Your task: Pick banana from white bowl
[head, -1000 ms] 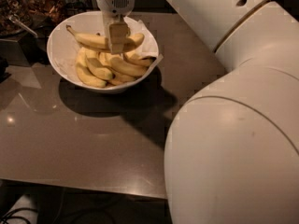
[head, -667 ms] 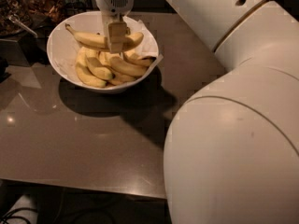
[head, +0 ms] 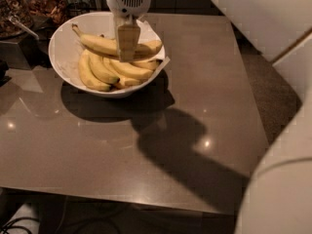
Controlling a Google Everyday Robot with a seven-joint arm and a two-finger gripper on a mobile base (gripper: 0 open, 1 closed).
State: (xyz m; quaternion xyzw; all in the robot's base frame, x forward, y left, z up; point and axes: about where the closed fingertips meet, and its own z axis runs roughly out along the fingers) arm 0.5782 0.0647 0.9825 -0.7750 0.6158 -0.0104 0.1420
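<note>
In the white bowl (head: 59, 52) at the worktop's (head: 97, 150) far-left corner, the banana (head: 97, 44) lies left-to-right, stem leftward. The gripper (head: 126, 55) hangs over its middle, crosswise; whether it grasps, I cannot tell.

The gripper (head: 126, 51) hangs over the white bowl (head: 57, 57), low among packed bananas (head: 109, 69) — rim all round. Jars (head: 46, 6) crowd the far-left corner; the table (head: 209, 77) gives room on the right.
</note>
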